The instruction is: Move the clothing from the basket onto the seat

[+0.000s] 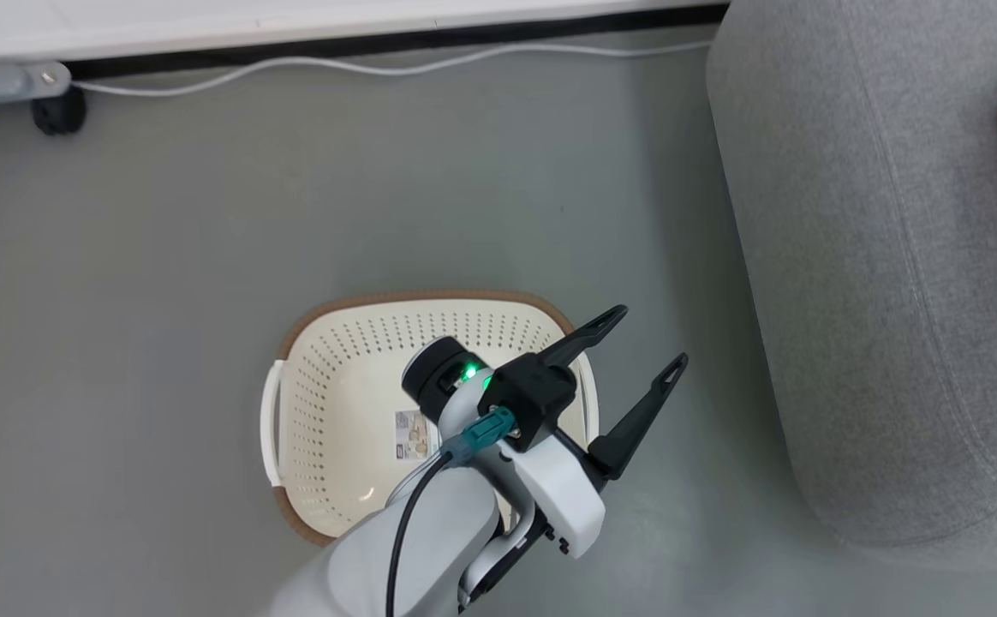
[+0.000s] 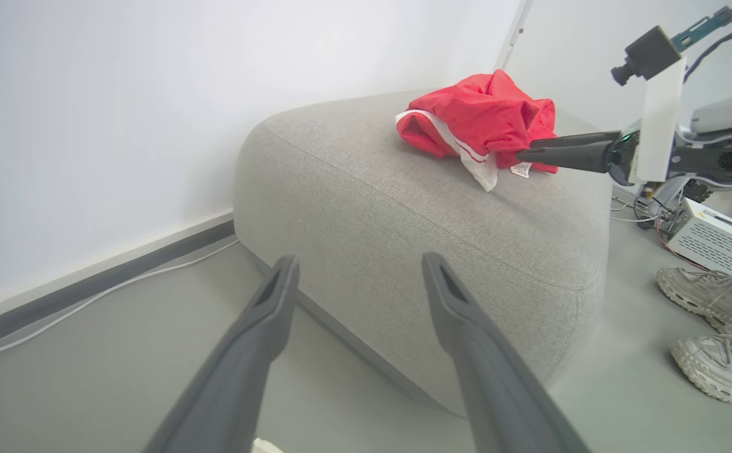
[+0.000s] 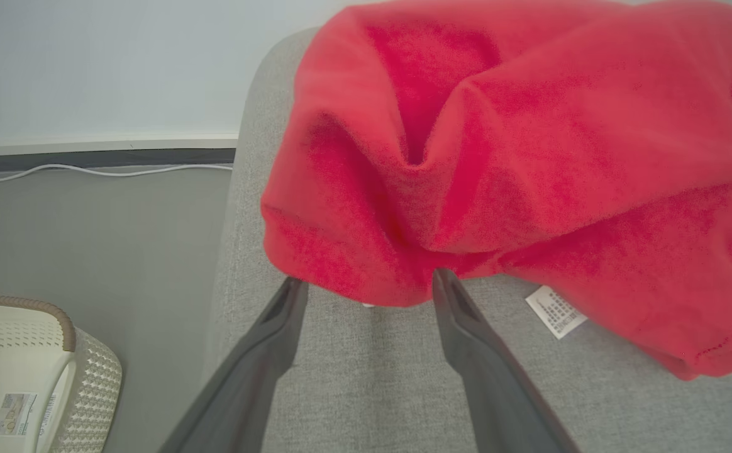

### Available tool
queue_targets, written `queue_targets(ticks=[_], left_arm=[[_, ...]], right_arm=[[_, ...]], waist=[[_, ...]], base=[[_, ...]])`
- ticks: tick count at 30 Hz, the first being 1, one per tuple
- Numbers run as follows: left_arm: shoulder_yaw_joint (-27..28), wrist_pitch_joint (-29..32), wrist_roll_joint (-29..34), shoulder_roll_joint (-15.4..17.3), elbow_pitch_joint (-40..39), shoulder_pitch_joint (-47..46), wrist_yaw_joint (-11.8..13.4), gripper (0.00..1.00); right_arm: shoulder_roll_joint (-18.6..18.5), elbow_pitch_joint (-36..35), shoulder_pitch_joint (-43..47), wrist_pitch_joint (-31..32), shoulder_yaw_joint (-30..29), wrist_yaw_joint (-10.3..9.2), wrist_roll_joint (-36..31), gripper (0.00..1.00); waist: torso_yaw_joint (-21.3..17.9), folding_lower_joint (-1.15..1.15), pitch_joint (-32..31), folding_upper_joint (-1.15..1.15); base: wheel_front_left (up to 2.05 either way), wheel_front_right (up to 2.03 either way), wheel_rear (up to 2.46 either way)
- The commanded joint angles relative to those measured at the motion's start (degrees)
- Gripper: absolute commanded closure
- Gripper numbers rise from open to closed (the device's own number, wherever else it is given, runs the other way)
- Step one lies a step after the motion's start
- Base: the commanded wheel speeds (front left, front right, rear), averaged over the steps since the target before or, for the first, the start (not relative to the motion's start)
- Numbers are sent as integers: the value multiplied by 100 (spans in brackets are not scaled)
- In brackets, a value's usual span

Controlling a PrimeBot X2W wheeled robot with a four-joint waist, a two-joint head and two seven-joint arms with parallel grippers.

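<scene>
The clothing [image 2: 479, 116] is a crumpled red bundle with white trim lying on top of the grey seat [image 2: 391, 201]. My right gripper [image 3: 369, 283] is open low over the seat [image 3: 366, 377], its tips at the near edge of the clothing [image 3: 498, 157] without clamping it; a white care label pokes out beside it. From the left wrist, the right gripper [image 2: 529, 155] shows side-on against the bundle. My left gripper [image 1: 646, 340] is open and holds nothing above the right rim of the cream basket [image 1: 430, 297], pointing toward the seat [image 1: 875, 257]. The basket's bare bottom carries a paper label.
A white cable [image 1: 379, 68] runs along the dark baseboard, and a black caster wheel [image 1: 57, 111] stands at the far left. A person's pale sneakers [image 2: 712, 302] and a white vented box [image 2: 712, 236] sit on the floor beyond the seat. Grey floor separates basket [image 3: 26, 352] and seat.
</scene>
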Motion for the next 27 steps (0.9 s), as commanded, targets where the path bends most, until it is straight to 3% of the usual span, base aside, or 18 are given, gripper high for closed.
queue_targets(ticks=[1, 13, 27], left_arm=[[207, -29, 65, -12, -155, 90, -41, 0], [1527, -29, 621, -12, -104, 1224, -364, 0], [3658, -29, 1438, 125, -344, 2373, -240, 0]], right_arm=[[-256, -78, 253, -35, 45, 16, -11, 0], [447, -965, 513, -35, -271, 16, -508, 0], [1513, -1567, 1030, -35, -1389, 16, -1427, 0]], waist=[[118, 0, -223, 0], [559, 0, -1114, 0], [938, 0, -1748, 0]], base=[[0, 0, 0], [0, 0, 0], [0, 0, 0]])
